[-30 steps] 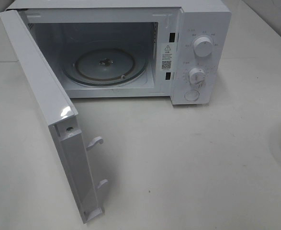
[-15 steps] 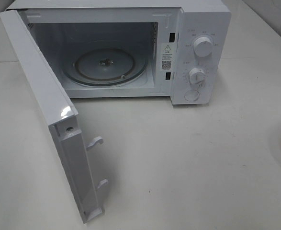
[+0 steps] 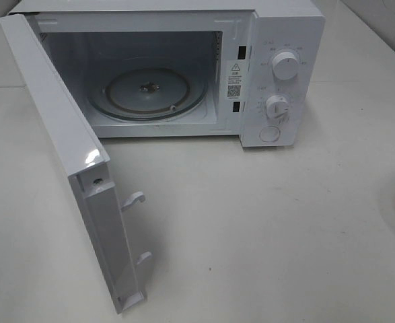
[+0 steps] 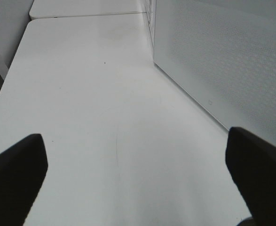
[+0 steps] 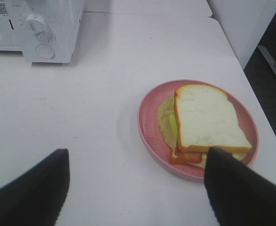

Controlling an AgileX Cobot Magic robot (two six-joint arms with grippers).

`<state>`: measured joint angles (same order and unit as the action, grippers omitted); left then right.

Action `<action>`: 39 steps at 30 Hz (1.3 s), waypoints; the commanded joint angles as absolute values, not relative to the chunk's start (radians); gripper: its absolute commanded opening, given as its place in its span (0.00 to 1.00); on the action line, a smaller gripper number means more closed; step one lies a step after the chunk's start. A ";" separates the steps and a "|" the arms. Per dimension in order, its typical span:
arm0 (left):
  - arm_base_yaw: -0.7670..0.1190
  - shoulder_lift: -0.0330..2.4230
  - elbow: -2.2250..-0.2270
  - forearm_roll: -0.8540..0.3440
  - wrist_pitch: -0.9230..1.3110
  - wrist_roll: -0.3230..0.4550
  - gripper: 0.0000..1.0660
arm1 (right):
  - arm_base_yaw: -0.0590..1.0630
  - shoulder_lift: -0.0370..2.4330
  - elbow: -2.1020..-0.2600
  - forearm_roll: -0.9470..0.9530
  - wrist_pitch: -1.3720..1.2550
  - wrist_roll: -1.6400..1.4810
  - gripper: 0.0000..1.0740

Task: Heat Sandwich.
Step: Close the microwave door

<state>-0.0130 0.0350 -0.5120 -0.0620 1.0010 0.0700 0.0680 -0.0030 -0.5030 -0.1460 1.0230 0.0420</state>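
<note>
Left gripper was wide open, both dark fingers spread, nothing between them. Right gripper also stood open and empty, fingers well apart. Neither arm showed in the overhead view.

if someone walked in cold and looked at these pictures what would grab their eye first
The white microwave oven at the back of the pale table, its door swung wide open toward the front left, showing a bare round glass turntable inside. Next, in the right wrist view, the white-bread sandwich with orange-brown crust and green lettuce lying on a round pink plate, off to the microwave's right, with the open right claw hovering near it.
</note>
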 commanded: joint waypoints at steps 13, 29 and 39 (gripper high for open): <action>-0.011 0.308 -0.518 -0.063 0.764 0.066 0.16 | 0.061 -0.032 -0.504 -0.147 1.022 0.046 0.70; -0.011 0.630 -0.273 -0.060 0.102 0.073 0.00 | 0.061 -0.032 -0.504 -0.147 1.022 0.046 0.70; -0.012 0.865 -0.217 -0.058 -0.305 0.071 0.00 | 0.061 -0.032 -0.504 -0.148 1.022 0.048 0.70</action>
<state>-0.0130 0.8360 -0.2190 -0.0550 -0.2390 0.0740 0.0680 -0.0030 -0.5030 -0.1460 1.0230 0.0420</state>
